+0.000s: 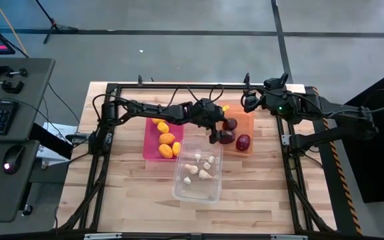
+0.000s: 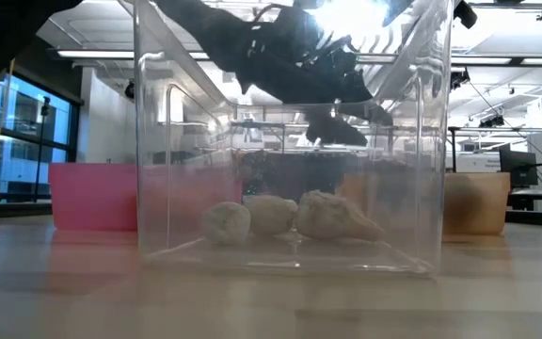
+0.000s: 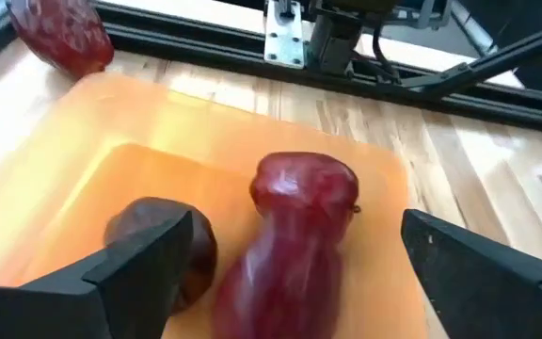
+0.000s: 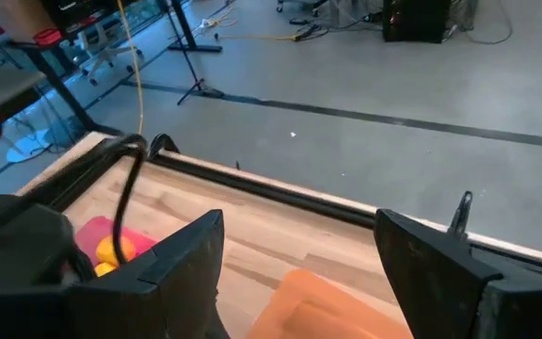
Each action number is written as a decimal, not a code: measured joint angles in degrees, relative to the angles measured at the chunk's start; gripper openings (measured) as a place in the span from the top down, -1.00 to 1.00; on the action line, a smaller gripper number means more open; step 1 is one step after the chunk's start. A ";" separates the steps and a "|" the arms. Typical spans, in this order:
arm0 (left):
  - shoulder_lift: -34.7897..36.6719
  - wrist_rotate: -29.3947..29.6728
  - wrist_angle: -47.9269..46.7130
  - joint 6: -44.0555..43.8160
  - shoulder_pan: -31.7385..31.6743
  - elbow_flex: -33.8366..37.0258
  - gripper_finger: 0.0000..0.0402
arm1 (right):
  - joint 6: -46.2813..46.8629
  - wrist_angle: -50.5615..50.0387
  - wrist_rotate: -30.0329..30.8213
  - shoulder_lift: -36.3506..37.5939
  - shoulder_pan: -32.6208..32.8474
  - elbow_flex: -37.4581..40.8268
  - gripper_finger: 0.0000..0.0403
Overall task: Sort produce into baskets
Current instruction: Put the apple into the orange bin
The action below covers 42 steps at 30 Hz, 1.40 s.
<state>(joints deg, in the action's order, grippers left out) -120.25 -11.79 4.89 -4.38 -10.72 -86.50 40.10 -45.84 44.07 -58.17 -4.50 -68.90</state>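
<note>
We see the left gripper [image 3: 280, 273] spread wide over the shallow orange plastic bin [image 3: 149, 122], a dark red beet-like piece [image 3: 294, 235] lying lengthwise between its fingers; the right gripper [image 4: 299, 273] waits, fingers wide, at the table's far edge

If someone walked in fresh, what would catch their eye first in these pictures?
Probably the left gripper, open above the orange bin with a dark red beet between its fingers. Next, the colour sorting: yellow lemons in the pink bin, whitish garlic bulbs in the clear bin. The right gripper waits, open, at the table's far edge.
</note>
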 joint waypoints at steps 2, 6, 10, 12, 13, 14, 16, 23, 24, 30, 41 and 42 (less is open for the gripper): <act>0.18 0.02 -1.84 1.97 -0.36 -1.58 -0.90 | 0.00 0.12 1.07 0.00 -0.02 0.00 -0.32; 1.63 -0.02 -11.06 5.28 -1.92 -7.87 -0.97 | 2.70 0.27 4.54 0.00 -0.07 0.00 -0.32; 5.49 0.04 -24.47 7.02 -5.09 -14.19 -0.97 | 15.75 -2.63 7.96 -0.23 -2.82 0.00 -0.32; 8.30 0.06 -31.13 9.16 -7.03 -15.10 -0.97 | 20.46 -6.39 6.33 -0.95 -5.55 0.02 -0.32; 9.84 -0.14 -34.30 10.38 -8.05 -14.96 -0.97 | 21.94 -8.25 5.10 -1.46 -7.00 0.40 -0.32; 11.62 -0.70 -36.79 11.91 -9.23 -14.29 -0.97 | 23.61 -10.31 3.67 -1.94 -8.71 1.14 -0.32; 15.06 -2.46 -39.80 12.89 -11.63 -12.00 -0.97 | 26.64 -12.32 0.91 -2.99 -12.15 4.03 -0.32; 29.44 -4.44 -37.96 5.91 -18.95 5.47 -0.97 | 31.38 -2.66 -10.17 -3.59 -24.09 20.91 -0.32; 31.49 -4.49 -36.96 4.82 -19.42 8.25 -0.97 | 33.18 -1.70 -10.23 -3.88 -25.56 22.44 -0.32; 40.82 -4.39 -30.97 2.89 -20.55 21.70 -0.97 | 34.37 2.92 -10.34 -9.27 -36.52 26.40 -0.32; 46.71 -3.98 -32.27 5.65 -22.02 25.05 -0.97 | 37.03 8.73 -14.70 -14.71 -42.60 26.49 -0.32; 46.83 -3.96 -32.25 6.15 -22.19 25.05 -0.97 | 35.73 9.00 -15.22 -14.45 -42.44 26.49 -0.32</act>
<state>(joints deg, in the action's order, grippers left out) -73.41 -15.75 -27.36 1.77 -32.90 -61.45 75.83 -36.84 28.86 -72.62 -46.93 -42.41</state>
